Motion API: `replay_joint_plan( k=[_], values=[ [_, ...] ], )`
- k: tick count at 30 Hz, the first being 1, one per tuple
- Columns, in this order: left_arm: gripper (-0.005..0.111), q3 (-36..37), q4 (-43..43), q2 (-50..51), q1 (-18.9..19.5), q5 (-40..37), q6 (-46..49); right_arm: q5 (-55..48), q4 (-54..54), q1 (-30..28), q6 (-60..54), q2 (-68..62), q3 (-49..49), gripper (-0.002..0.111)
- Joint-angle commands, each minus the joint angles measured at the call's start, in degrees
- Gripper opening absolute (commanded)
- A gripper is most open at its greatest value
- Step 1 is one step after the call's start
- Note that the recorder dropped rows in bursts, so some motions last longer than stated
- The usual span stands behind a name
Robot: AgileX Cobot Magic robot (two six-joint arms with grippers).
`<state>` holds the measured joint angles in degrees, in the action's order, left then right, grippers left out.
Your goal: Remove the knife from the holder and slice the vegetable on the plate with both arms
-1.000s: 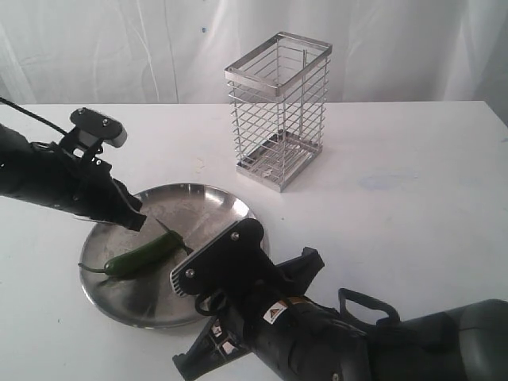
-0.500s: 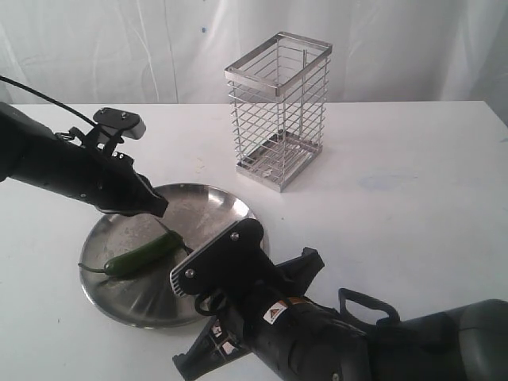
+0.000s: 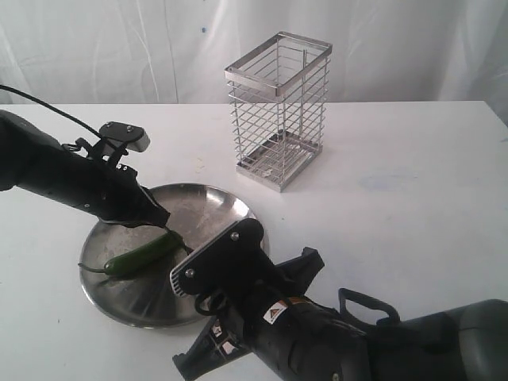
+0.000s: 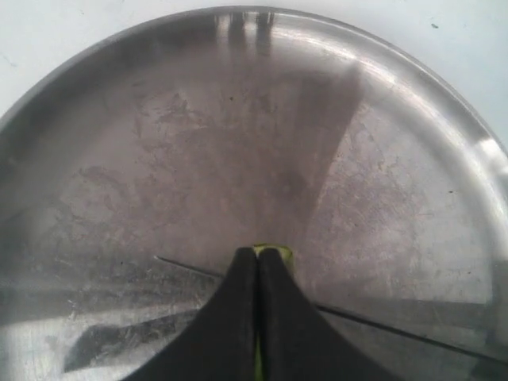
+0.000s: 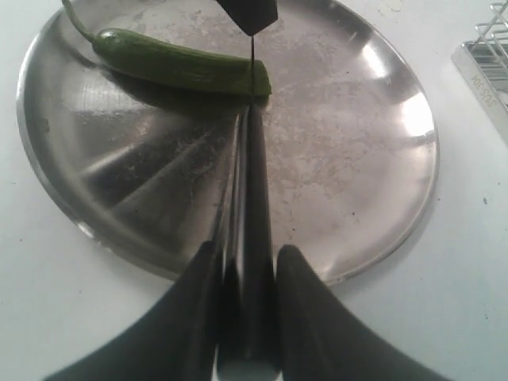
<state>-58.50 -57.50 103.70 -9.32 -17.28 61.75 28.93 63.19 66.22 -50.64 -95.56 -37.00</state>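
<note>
The green chili, the vegetable (image 3: 143,254), lies on the steel plate (image 3: 230,208), its stem toward the left rim. My left gripper (image 3: 163,221) is shut, and its tips are just above the chili's blunt end (image 4: 275,252). Green shows just past the fingertips (image 4: 242,266). My right gripper (image 5: 248,248) is shut on the black knife (image 5: 254,182). The thin blade (image 5: 252,59) stands edge-down across that same end of the chili (image 5: 175,63), right beside the left fingertips (image 5: 250,16). In the left wrist view the blade (image 4: 381,324) is a dark line. The chrome wire holder (image 3: 278,111) stands empty behind the plate.
The bulky right arm (image 3: 317,333) fills the foreground and covers the plate's near right rim. The left arm (image 3: 55,171) reaches in from the left edge. White tabletop (image 3: 413,198) stretches to the right of the holder, with a white curtain behind.
My left gripper has moved right and down from the plate's left rim to just above the chili's blunt end. The right arm and knife have held still.
</note>
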Motion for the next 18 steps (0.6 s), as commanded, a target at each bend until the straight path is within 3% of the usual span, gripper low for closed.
replay_joint_plan(
  k=[1, 18],
  values=[
    [0.0, -0.29, -1.3, -0.11, -0.05, -0.99, -0.17, 1.61, 0.26, -0.07, -0.5, -0.01, 0.38, 0.0],
    [0.0, -0.29, -1.3, -0.11, -0.05, -0.29, -0.06, 3.93, -0.71, 0.03, 0.08, -0.01, 0.38, 0.0]
  ],
)
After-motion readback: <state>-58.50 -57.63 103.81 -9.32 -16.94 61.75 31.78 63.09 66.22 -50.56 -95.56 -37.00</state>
